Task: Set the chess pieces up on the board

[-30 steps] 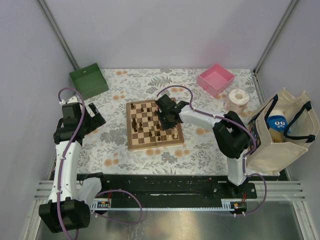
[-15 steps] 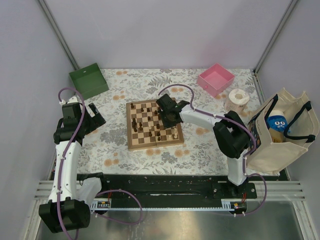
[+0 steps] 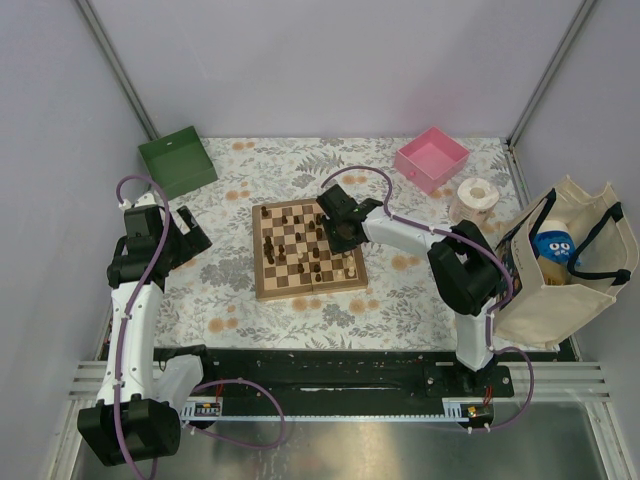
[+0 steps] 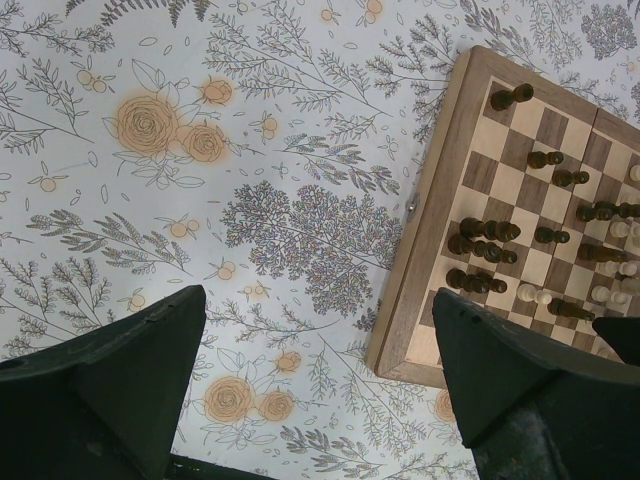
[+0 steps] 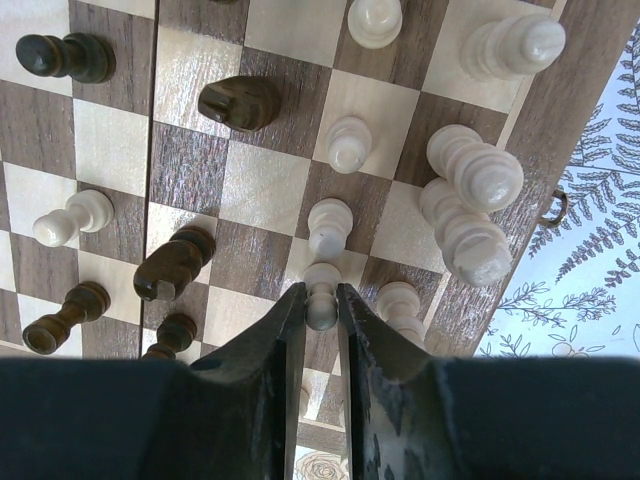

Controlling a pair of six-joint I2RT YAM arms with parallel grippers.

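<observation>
From above, the board [image 3: 258, 250] lies flat on the flowered tablecloth [image 3: 230, 290] at mid-table, turned a little so its near edge dips toward the left. Chess pieces [image 3: 305, 262] stand scattered across its squares. The right gripper [image 3: 338, 228] reaches over the board's far right part; its jaws are too small to read here. The left gripper [image 3: 195, 235] hangs over the cloth, well apart from the board's left edge. A green box [image 3: 178, 160] sits at the far left, a pink box [image 3: 432, 158] at the far right, and a cloth bag [image 3: 560, 270] at the right side.

The left wrist camera looks down on the cloth, with a corner of the board [image 4: 430, 230] at the right. Dark pieces [image 4: 490, 232] stand in loose rows, and pale ones [image 4: 610, 290] lie further right. The left gripper [image 4: 315, 400] has its jaws spread wide with only cloth between them.

The right wrist camera looks steeply down on the board [image 5: 110, 150]. The right gripper [image 5: 321, 312] has its jaws drawn narrow around a pale pawn [image 5: 321, 290], pinching its body, with its long axis in line with the fingers [image 5: 285, 345] and its round head pointing back toward the gripper. Whether its foot touches the square cannot be told. More pale pieces [image 5: 480, 175] crowd the right edge, and dark ones [image 5: 240, 100] stand to the left.
</observation>
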